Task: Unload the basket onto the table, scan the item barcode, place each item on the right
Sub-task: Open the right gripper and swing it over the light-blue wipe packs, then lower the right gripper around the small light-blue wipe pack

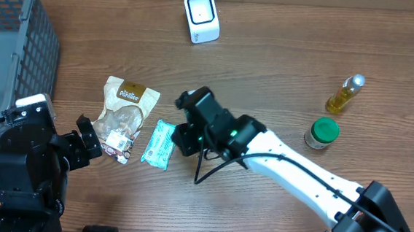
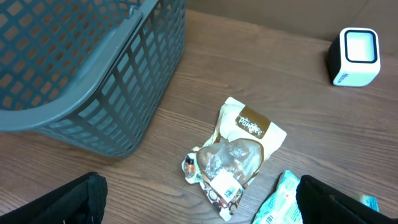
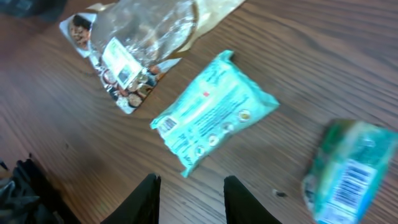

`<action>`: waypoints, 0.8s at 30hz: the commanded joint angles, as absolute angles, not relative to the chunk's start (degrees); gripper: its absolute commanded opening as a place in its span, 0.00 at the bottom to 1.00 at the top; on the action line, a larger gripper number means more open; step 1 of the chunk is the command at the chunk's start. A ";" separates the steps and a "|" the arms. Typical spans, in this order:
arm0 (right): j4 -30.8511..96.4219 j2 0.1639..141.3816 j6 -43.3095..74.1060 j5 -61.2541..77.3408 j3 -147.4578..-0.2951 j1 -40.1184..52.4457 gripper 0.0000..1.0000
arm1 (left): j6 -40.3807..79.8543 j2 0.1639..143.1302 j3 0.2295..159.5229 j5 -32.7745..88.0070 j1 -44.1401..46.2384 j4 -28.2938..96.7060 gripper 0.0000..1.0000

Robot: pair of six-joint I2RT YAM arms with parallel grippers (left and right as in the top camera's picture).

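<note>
right gripper (image 3: 191, 190) is seen parted (nothing held) near teal crinkled plastic packet (image 3: 211, 112); left gripper (image 2: 199, 196) is spread wide.

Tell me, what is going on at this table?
The right gripper hangs with parted, empty fingers next to a teal plastic packet lying flat on the wooden table. The left gripper, wide open, hovers by a beige snack bag. The white box-shaped scanner stands far off; nothing is at it.

The teal plastic packet (image 1: 160, 143) lies just right of the crinkled foil snack bag (image 1: 123, 114). The grey lattice plastic basket (image 1: 7, 43) stands far left, and the white boxy scanner (image 1: 201, 17) stands behind them.
</note>
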State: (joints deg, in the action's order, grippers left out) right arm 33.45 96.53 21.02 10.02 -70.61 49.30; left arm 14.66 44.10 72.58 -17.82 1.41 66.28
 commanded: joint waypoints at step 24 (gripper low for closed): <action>35.38 105.58 24.25 -9.21 -71.96 50.61 0.23 | 14.79 43.88 72.88 -18.44 1.10 66.24 0.99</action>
